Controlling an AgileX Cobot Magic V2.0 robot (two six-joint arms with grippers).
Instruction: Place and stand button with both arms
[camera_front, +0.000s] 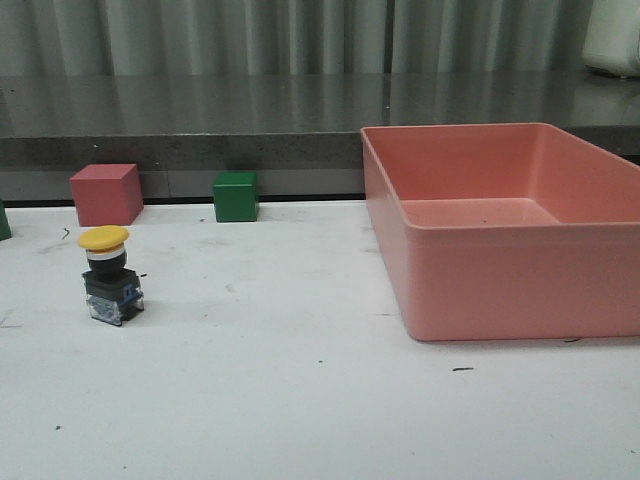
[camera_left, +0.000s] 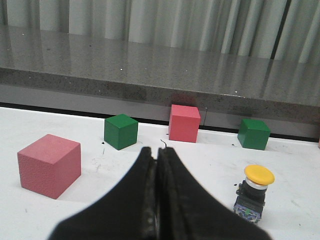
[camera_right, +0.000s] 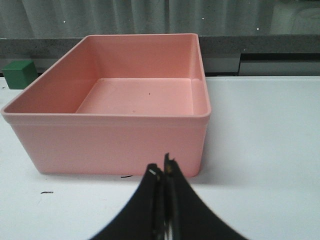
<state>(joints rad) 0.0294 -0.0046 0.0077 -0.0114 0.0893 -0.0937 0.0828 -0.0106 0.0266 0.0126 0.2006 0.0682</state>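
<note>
The button (camera_front: 110, 276) stands upright on the white table at the left, yellow cap on top, black body and clear base with blue bits below. It also shows in the left wrist view (camera_left: 253, 194), a short way off to the side of my left gripper (camera_left: 157, 151), which is shut and empty. My right gripper (camera_right: 162, 167) is shut and empty, just in front of the pink bin's near wall. Neither arm shows in the front view.
A large pink bin (camera_front: 505, 275) stands at the right; it also shows in the right wrist view (camera_right: 115, 137) and looks empty. A pink cube (camera_front: 105, 194) and a green cube (camera_front: 236, 196) sit at the table's back. The left wrist view shows two pink cubes (camera_left: 49, 165) (camera_left: 184, 123) and two green cubes (camera_left: 120, 131) (camera_left: 254, 133). A dark ledge runs behind.
</note>
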